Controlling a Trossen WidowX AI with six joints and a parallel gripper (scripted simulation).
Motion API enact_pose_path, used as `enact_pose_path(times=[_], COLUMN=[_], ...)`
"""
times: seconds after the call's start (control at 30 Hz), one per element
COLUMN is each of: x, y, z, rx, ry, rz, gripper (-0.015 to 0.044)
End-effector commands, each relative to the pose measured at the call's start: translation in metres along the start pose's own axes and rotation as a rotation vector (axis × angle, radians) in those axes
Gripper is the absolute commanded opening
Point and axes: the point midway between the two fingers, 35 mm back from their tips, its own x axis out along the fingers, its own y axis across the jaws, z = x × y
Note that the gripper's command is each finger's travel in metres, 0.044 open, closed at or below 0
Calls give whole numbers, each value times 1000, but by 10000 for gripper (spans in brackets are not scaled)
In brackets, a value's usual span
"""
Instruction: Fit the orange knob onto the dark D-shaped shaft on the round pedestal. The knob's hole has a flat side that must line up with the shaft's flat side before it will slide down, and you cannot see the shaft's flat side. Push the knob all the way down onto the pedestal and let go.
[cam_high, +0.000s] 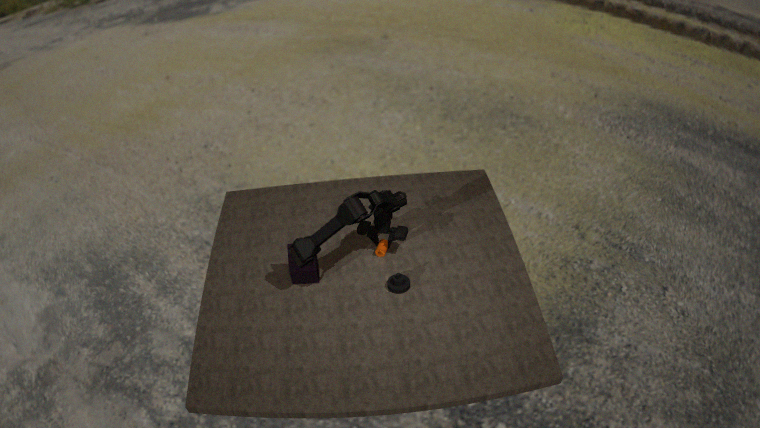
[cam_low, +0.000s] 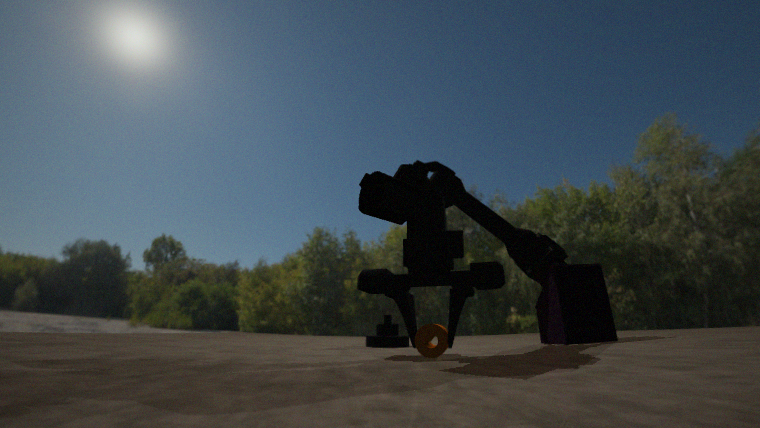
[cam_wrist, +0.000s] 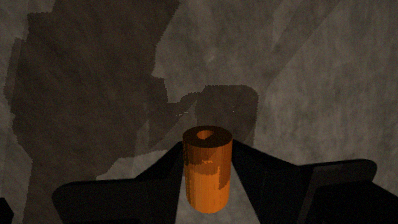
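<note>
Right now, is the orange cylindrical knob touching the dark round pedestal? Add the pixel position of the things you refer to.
Apart. The top view shows a strip of brown tabletop (cam_high: 372, 345) (cam_low: 212, 382) between the orange cylindrical knob (cam_high: 381, 248) (cam_low: 423, 342) (cam_wrist: 207, 180) and the dark round pedestal (cam_high: 398, 286) (cam_low: 386, 341).

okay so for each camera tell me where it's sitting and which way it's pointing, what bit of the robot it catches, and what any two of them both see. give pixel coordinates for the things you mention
Top: high above the table (cam_high: 329, 340), angled down; shows the whole arm and gripper (cam_high: 380, 241) (cam_low: 433, 345) (cam_wrist: 205, 144).
Exterior: low, near tabletop height, looking level across toward trees (cam_low: 319, 276) and sky; shows the arm in silhouette.
Wrist: on the arm near the gripper, looking down past its fingers at the orange knob (cam_high: 381, 248) (cam_low: 422, 346) (cam_wrist: 208, 187); shows only the fingers.
Shared: top and exterior both show the round pedestal (cam_high: 398, 286) (cam_low: 387, 341).
</note>
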Motion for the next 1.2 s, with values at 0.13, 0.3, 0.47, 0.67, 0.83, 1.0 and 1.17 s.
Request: enact_pose_path(times=[0.13, 0.3, 0.47, 0.67, 0.83, 1.0, 1.17], x=[-4, -7, -10, -12, -14, -15, -16], y=[0, 0, 0, 0, 0, 0, 0], z=[-4, -9, -13, -18, -23, -28, -32], rx=[0, -1, -1, -2, -2, -2, -3], ry=[-85, -173, -253, -345, -420, -494, -566], rz=[1, 2, 2, 3, 3, 4, 4], gripper=[179, 179, 179, 179, 179, 179, 179])
